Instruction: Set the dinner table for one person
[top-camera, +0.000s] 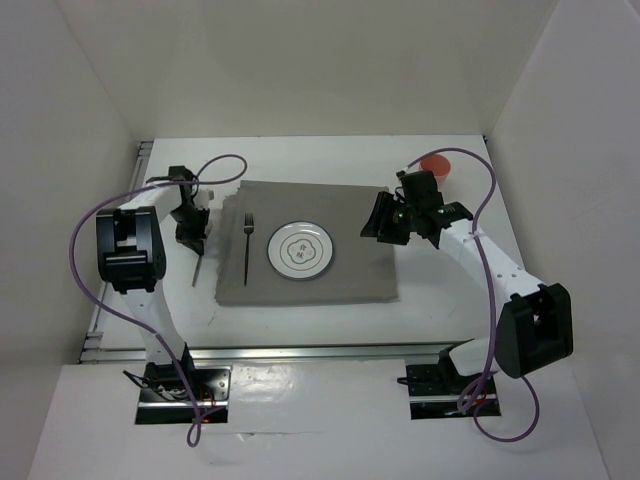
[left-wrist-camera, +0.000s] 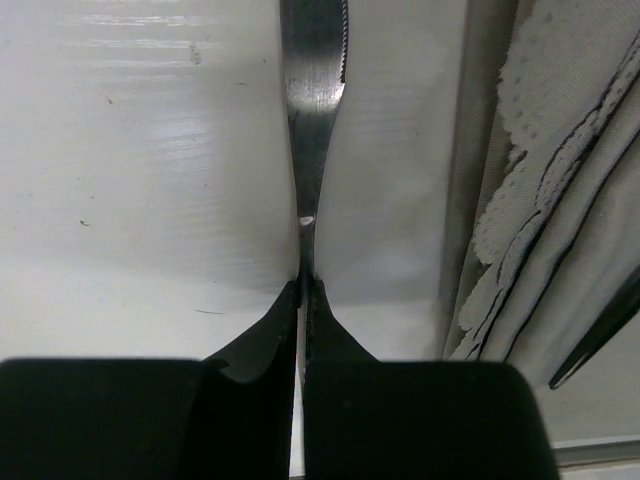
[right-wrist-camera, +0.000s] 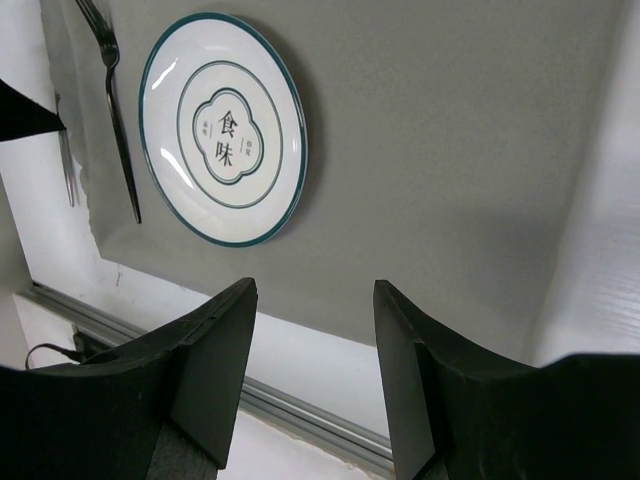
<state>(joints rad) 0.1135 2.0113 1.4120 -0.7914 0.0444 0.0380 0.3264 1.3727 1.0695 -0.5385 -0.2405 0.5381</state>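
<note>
Spanning the whole workspace, the white dinner table (top-camera: 330, 160) carries a grey placemat (top-camera: 350, 275) at its centre. A teal-rimmed plate (top-camera: 299, 250) lies on the mat, with a fork (top-camera: 248, 240) just to its left. Beside the mat's left edge, the left gripper (left-wrist-camera: 303, 290) is pinched tight on a knife (left-wrist-camera: 312, 120) by its handle. The right gripper (right-wrist-camera: 315, 290) hangs over the mat's right side – jaws apart, holding nothing – near a red cup (top-camera: 437, 166).
</note>
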